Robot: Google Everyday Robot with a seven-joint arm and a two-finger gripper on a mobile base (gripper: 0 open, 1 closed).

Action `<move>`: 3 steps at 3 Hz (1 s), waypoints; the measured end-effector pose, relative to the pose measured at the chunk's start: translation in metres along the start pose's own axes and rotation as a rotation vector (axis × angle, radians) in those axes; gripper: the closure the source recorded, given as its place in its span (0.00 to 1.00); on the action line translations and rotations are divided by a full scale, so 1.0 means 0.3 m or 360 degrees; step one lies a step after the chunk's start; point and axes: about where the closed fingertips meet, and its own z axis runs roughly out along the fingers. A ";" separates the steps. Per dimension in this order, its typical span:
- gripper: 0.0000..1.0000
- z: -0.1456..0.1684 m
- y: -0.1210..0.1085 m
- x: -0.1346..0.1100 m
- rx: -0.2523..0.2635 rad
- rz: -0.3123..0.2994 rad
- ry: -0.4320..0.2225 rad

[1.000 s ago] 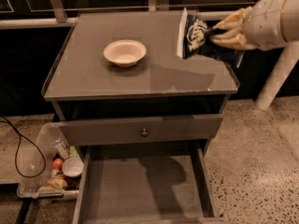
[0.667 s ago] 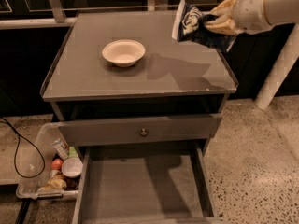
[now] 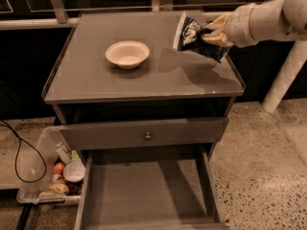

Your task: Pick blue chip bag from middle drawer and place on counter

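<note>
The blue chip bag hangs tilted in the air over the right part of the counter, its white end strip on the left. My gripper reaches in from the right on a white arm and is shut on the bag's right end. The bag casts a shadow on the counter below it and stands apart from the surface. The middle drawer is pulled out at the bottom, its grey floor bare.
A white bowl sits on the counter's left middle. A shut drawer front with a round knob lies above the open drawer. A clear bin of small items and a black cable are on the floor at left. A white post stands at right.
My gripper with the bag has shifted a little left and down over the counter; the bag stays held.
</note>
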 end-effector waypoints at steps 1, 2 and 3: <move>1.00 0.117 0.117 0.041 -0.0077 0.0015 -0.0041; 1.00 0.222 0.267 0.037 -0.0189 0.0016 -0.0119; 0.81 0.229 0.278 0.033 -0.0199 0.0014 -0.0123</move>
